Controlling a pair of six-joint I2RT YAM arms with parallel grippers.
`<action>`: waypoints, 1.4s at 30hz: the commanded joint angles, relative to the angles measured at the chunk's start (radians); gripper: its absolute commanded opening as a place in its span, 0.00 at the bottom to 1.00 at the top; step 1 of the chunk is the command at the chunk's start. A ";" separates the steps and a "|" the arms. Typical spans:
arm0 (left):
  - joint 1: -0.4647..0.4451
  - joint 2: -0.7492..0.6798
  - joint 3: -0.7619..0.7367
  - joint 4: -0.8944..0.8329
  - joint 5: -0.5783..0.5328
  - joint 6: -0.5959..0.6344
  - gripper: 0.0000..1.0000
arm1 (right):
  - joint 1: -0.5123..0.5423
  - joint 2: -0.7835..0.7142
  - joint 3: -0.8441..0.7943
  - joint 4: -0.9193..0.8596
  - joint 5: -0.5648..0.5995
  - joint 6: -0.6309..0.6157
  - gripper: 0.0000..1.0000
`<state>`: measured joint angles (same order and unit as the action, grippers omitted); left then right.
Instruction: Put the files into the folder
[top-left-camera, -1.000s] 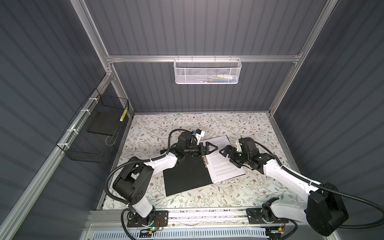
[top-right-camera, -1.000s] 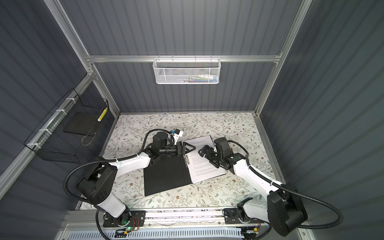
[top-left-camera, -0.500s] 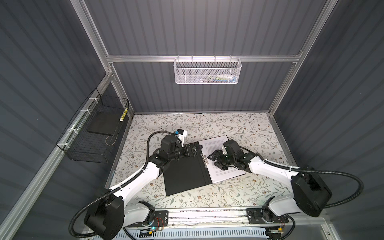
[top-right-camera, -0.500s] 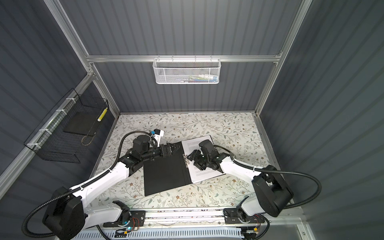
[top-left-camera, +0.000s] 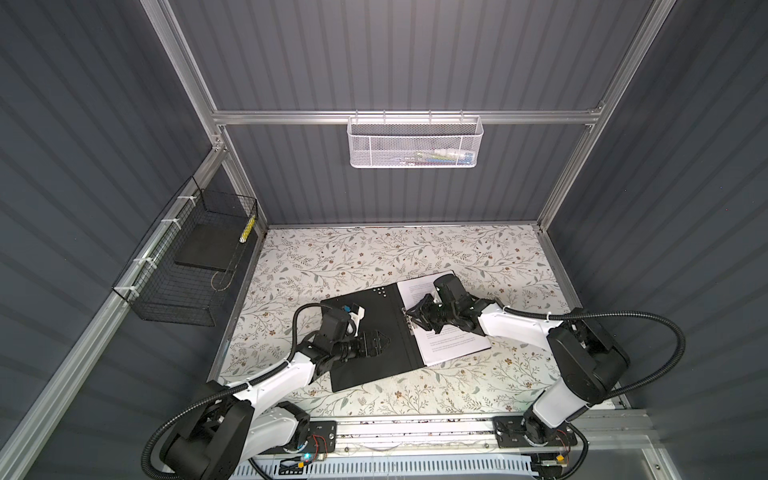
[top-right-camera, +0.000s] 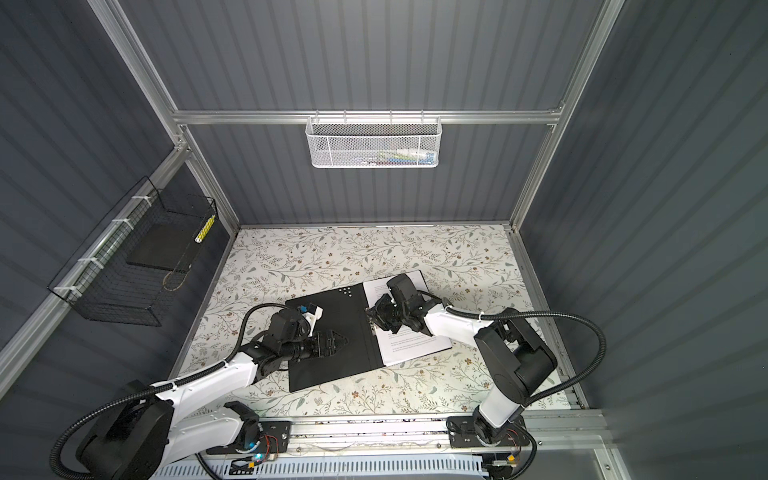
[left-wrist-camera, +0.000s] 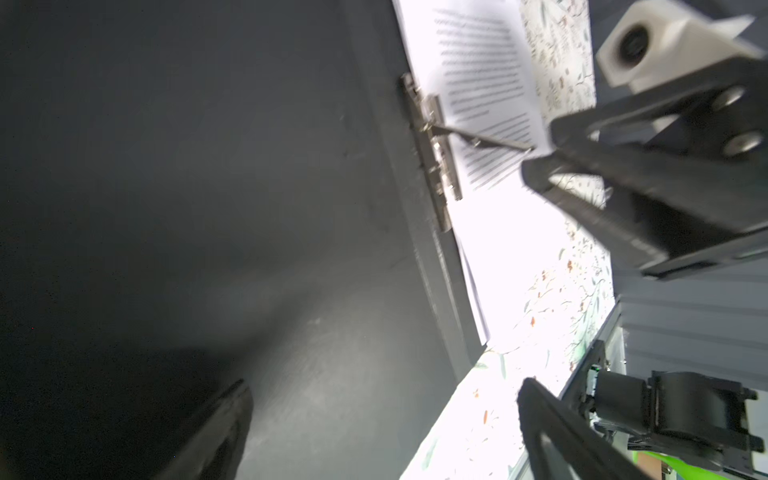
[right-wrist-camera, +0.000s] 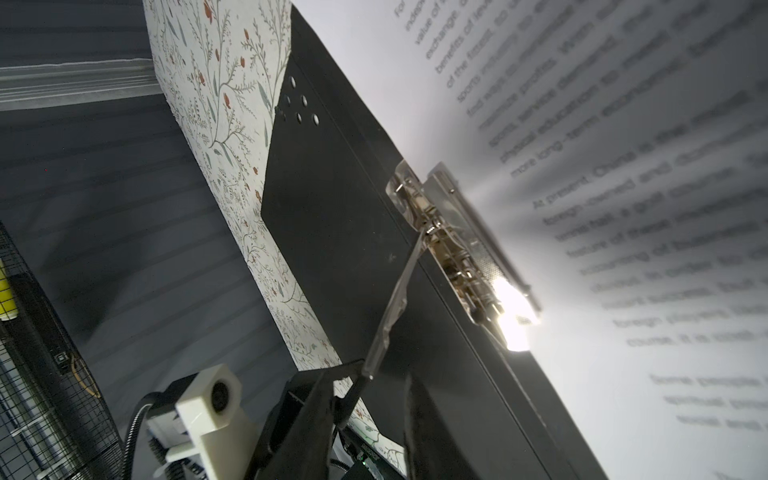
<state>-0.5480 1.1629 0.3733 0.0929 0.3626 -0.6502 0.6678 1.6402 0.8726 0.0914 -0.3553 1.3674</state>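
Observation:
The black folder (top-left-camera: 374, 370) (top-right-camera: 332, 370) lies open flat on the floral table. The files (top-left-camera: 449, 345) (top-right-camera: 411, 345), white printed sheets, rest on its right half. At the spine sits the metal clip (right-wrist-camera: 453, 249) (left-wrist-camera: 432, 149), its thin lever (right-wrist-camera: 395, 303) (left-wrist-camera: 482, 141) raised. My right gripper (top-left-camera: 409, 318) (top-right-camera: 372, 316) (right-wrist-camera: 370, 382) hovers at the spine. The lever's tip stands between its narrowed fingers, with a gap to each of them. My left gripper (top-left-camera: 384, 341) (top-right-camera: 343, 341) (left-wrist-camera: 382, 399) stands wide open and empty over the folder's bare left cover (left-wrist-camera: 208, 166).
A black wire basket (top-left-camera: 187, 270) on the left wall holds a dark slab (top-left-camera: 205, 245). A white mesh basket (top-left-camera: 415, 143) hangs on the back wall. The floral table (top-left-camera: 374, 257) stretches behind the folder. A metal rail (top-left-camera: 415, 428) runs along the front edge.
My left arm has drawn back toward the front left, open over the left cover. My right gripper has moved left to the clip, and its jaws have narrowed around the lever.

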 joint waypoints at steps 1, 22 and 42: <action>0.007 -0.004 -0.022 0.055 0.007 -0.006 1.00 | 0.004 0.009 0.022 -0.002 0.002 0.023 0.27; 0.007 0.013 -0.047 0.050 0.015 0.010 1.00 | -0.001 0.034 -0.004 0.041 -0.003 0.075 0.16; 0.007 0.031 -0.046 0.059 0.022 0.011 1.00 | -0.018 0.029 -0.032 0.080 -0.016 0.085 0.17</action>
<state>-0.5461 1.1870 0.3370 0.1661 0.3702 -0.6495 0.6525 1.6615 0.8528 0.1558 -0.3611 1.4410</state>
